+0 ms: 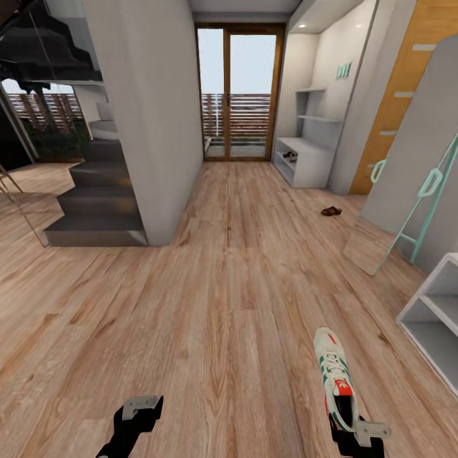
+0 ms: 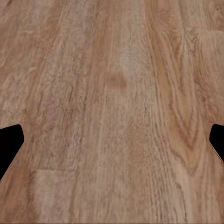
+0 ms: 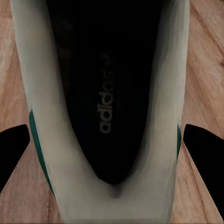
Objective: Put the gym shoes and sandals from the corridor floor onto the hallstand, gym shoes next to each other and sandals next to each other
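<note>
Floor [image 1: 222, 286]: light-brown wood planks.
Shoe rack [image 1: 304, 162]: pale grey, far down the corridor on the right.
Gym shoe [image 1: 335, 381]: heel between the right end effector's [image 1: 356, 432] fingers, toe pointing away.
Sandal [image 1: 331, 210]: on the floor near the rack.
Left end effector [image 1: 137, 413]: spread open, holding nothing.

One gym shoe [image 1: 335, 376] — one sandal [image 1: 331, 211]

- Warm light-brown wood-plank corridor floor [image 1: 222, 286]: matt laminate look, visible grain and knots.
- White low-top gym shoe with green stripes [image 1: 335, 375]: smooth leather-like upper, dark matt insole.
- Pale-grey hallstand [image 1: 305, 162]: smooth, matt.
</note>
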Controlling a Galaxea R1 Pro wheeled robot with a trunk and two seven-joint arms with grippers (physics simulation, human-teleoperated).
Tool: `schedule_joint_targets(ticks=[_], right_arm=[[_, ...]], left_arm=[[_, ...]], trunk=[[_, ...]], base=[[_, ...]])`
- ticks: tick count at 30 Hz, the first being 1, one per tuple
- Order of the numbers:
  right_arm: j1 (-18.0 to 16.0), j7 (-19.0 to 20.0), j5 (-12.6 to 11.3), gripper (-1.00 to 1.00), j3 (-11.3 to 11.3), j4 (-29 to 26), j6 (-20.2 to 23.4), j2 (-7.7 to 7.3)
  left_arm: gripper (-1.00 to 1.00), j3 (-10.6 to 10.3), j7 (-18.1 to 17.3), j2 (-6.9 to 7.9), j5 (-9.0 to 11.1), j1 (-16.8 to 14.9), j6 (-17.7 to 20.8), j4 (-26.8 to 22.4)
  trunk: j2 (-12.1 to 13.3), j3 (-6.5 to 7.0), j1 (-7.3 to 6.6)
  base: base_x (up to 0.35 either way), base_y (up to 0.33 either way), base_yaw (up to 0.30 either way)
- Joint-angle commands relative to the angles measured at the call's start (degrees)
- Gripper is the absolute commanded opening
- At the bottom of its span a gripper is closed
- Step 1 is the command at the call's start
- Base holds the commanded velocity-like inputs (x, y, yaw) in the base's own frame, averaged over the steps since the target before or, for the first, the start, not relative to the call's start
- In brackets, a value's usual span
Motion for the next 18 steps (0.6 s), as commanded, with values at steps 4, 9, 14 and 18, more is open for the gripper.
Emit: schedule_joint_targets(ticks=[4,9,14,18], right_arm=[[-0.04,-0.4,-0.2,-1.0,0.48,0.0,-0.12,-0.03],[-0.03,-0.4,-0.2,-1.0,0.48,0.02,-0.1,-0.03],[-0.05,-0.4,-0.2,-1.0,0.48,0.03,-0.1,-0.03],[-0.01,-0.34,-0.2,-1.0,0.48,0.02,-0.1,-0.04]], left_arm=[[1.0,0.48,-0.34,-0.07,-0.55,-0.04,-0.19,0.01],[1.0,0.48,-0.36,-0.07,-0.55,-0.04,-0.2,0.01],[1.0,0.48,-0.37,-0.07,-0.53,-0.03,-0.24,0.01],[1.0,0.48,-0.36,-0.07,-0.54,-0.05,-0.27,0.01]], trunk=[[-0.02,-0.05,0.03],[-0.02,-0.05,0.03],[-0.02,-0.05,0.03],[-0.02,-0.05,0.03]], base=[[0.339,0.0,0.0],[0.339,0.0,0.0],[0.339,0.0,0.0],[0.339,0.0,0.0]])
